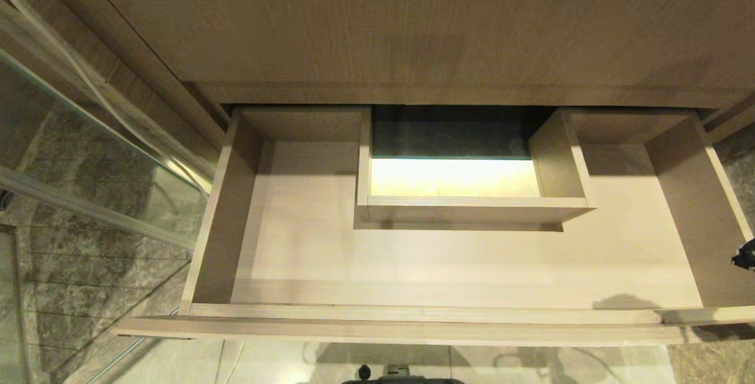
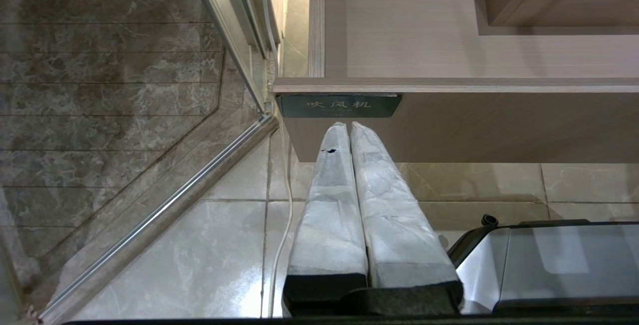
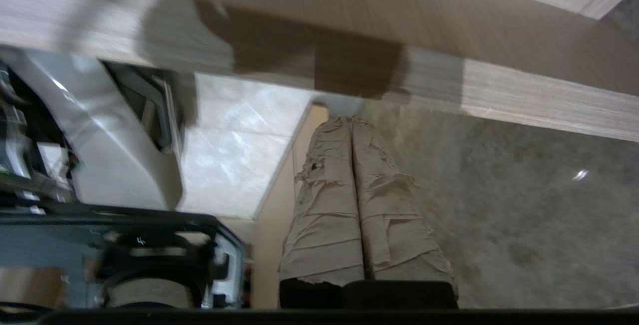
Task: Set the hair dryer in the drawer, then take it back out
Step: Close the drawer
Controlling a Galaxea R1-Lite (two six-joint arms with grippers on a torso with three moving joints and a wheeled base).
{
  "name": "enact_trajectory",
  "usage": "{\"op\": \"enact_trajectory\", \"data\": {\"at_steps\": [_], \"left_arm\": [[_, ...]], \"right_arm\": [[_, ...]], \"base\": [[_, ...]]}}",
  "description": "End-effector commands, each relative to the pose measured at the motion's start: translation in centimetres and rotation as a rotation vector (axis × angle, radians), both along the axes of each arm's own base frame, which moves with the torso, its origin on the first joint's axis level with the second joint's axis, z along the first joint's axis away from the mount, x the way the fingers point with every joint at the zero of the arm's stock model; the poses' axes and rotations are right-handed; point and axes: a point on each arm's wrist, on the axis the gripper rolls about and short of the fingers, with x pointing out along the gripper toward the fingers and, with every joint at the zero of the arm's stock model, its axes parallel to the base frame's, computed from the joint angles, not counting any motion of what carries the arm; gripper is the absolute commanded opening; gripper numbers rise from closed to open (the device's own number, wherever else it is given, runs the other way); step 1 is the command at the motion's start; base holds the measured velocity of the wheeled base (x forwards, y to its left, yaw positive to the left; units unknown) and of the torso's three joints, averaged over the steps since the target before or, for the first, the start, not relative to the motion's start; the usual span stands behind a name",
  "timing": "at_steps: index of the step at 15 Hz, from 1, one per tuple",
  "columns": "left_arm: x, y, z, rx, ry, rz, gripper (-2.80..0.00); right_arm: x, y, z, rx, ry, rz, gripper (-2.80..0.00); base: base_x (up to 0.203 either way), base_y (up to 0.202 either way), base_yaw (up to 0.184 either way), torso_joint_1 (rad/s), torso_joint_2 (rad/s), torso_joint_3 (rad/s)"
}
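The drawer (image 1: 413, 313) stands pulled out in the head view, wide and shallow, with a boxed cutout (image 1: 472, 202) at mid-back; its floor is bare. The hair dryer is out of view. My left gripper (image 2: 348, 125) is shut on nothing, its wrapped tips just below the dark label (image 2: 338, 106) on the left end of the drawer's front (image 2: 474, 125). My right gripper (image 3: 351, 118) is shut and empty too, low over the floor under the drawer's front (image 3: 524, 100) near its right end. A dark bit (image 1: 744, 254) shows at the head view's right edge.
A glass shower door (image 1: 88, 166) with a metal rail (image 2: 150, 215) stands left of the drawer. A white cord (image 2: 284, 215) runs along the tiled floor. The robot's base (image 2: 549, 260) sits below the drawer. A taller wood panel (image 1: 413, 24) rises behind.
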Motion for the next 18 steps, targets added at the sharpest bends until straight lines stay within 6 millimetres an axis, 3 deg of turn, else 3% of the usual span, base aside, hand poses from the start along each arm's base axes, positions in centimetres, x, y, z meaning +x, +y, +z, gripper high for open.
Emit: {"op": "enact_trajectory", "data": {"at_steps": [1, 6, 10, 13, 18], "left_arm": [[0.0, 0.0, 0.0, 0.000, 0.001, 0.000, -2.80], [0.0, 0.0, 0.0, -0.002, 0.001, 0.000, -2.80], [0.0, 0.0, 0.0, 0.000, 0.001, 0.000, -2.80], [0.0, 0.0, 0.0, -0.001, 0.001, 0.000, -2.80], [0.0, 0.0, 0.0, 0.000, 0.001, 0.000, -2.80]], "right_arm": [[0.1, -0.7, -0.7, -0.013, 0.068, -0.002, -2.80], [-0.6, -0.4, -2.0, -0.017, 0.136, 0.010, -2.80], [0.9, -1.0, -3.2, -0.008, 0.134, 0.017, -2.80], [2.2, -1.5, -2.9, 0.022, 0.047, 0.046, -2.80], [2.7, -1.3, -1.6, 0.081, -0.148, 0.115, -2.80]], "base": [[0.000, 0.000, 0.000, 0.000, 0.00, 0.000], [0.000, 0.000, 0.000, 0.000, 0.00, 0.000], [0.000, 0.000, 0.000, 0.000, 0.00, 0.000], [0.000, 0.000, 0.000, 0.000, 0.00, 0.000], [0.000, 0.000, 0.000, 0.000, 0.00, 0.000]]}}
